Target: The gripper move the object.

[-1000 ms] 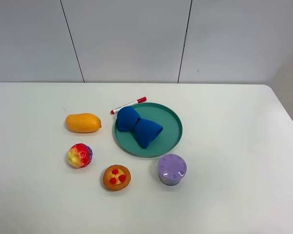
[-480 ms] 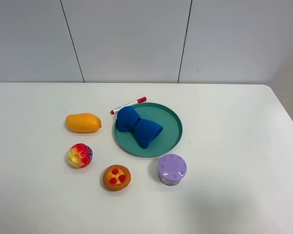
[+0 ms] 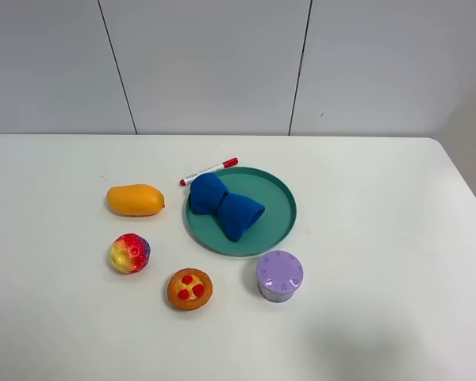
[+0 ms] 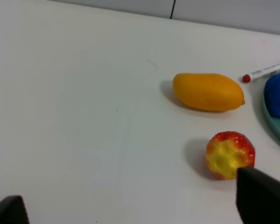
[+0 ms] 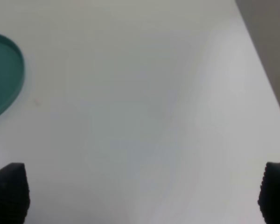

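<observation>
The orange-yellow mango (image 3: pixel 135 199) lies on the white table (image 3: pixel 365 206), left of the teal plate (image 3: pixel 278 214). It also shows in the left wrist view (image 4: pixel 208 91), well ahead of my left gripper (image 4: pixel 133 212). That gripper's black fingertips (image 4: pixel 263 198) stand wide apart and hold nothing. My right gripper (image 5: pixel 142 193) hangs over bare table right of the plate (image 5: pixel 4 74), fingertips (image 5: pixel 9 191) wide apart and empty. Neither arm shows in the exterior high view.
A blue cloth (image 3: pixel 222 206) lies on the plate. A red marker (image 3: pixel 209 171) lies behind it. A round red-yellow-purple fruit (image 3: pixel 130 253) (image 4: pixel 229 155), an orange tart with red dots (image 3: pixel 190 289) and a purple jar (image 3: pixel 279 275) stand in front.
</observation>
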You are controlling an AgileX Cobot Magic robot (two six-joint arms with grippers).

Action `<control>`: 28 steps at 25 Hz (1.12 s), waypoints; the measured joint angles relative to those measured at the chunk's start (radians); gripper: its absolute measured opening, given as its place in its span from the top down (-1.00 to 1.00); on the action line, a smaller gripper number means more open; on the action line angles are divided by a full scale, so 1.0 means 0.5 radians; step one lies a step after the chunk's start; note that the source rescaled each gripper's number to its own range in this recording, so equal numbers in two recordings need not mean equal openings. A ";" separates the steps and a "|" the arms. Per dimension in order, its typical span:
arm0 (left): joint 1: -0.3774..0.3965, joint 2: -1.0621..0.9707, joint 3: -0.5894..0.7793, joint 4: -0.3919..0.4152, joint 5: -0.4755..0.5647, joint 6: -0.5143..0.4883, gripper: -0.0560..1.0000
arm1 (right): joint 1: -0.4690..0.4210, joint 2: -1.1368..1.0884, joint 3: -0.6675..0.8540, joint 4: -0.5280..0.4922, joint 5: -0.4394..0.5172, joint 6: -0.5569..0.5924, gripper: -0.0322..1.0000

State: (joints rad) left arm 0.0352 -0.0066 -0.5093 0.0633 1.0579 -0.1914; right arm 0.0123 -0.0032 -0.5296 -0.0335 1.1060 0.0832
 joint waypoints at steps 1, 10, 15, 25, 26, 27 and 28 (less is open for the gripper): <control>0.000 0.000 0.000 0.000 0.000 0.000 -1.00 | 0.035 0.000 0.000 0.000 -0.007 0.000 -0.97; 0.000 0.000 0.000 0.000 0.000 0.000 -1.00 | 0.100 0.000 0.046 -0.004 -0.045 0.000 -0.97; 0.000 0.000 0.000 0.000 0.000 0.000 -1.00 | 0.100 0.000 0.063 -0.012 -0.072 0.000 -0.74; 0.000 0.000 0.000 0.000 0.000 0.000 -1.00 | 0.100 0.000 0.063 -0.016 -0.083 0.000 -0.69; 0.000 0.000 0.000 0.000 0.000 0.000 -1.00 | 0.100 0.000 0.063 -0.016 -0.083 0.000 -0.69; 0.000 0.000 0.000 0.000 0.000 0.000 -1.00 | 0.100 0.000 0.063 -0.016 -0.083 0.000 -0.69; 0.000 0.000 0.000 0.000 0.000 0.000 -1.00 | 0.100 0.000 0.063 -0.016 -0.083 0.000 -0.69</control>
State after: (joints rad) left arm 0.0352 -0.0066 -0.5093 0.0633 1.0579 -0.1914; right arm 0.0625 -0.0032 -0.4983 -0.0415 1.0645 0.0832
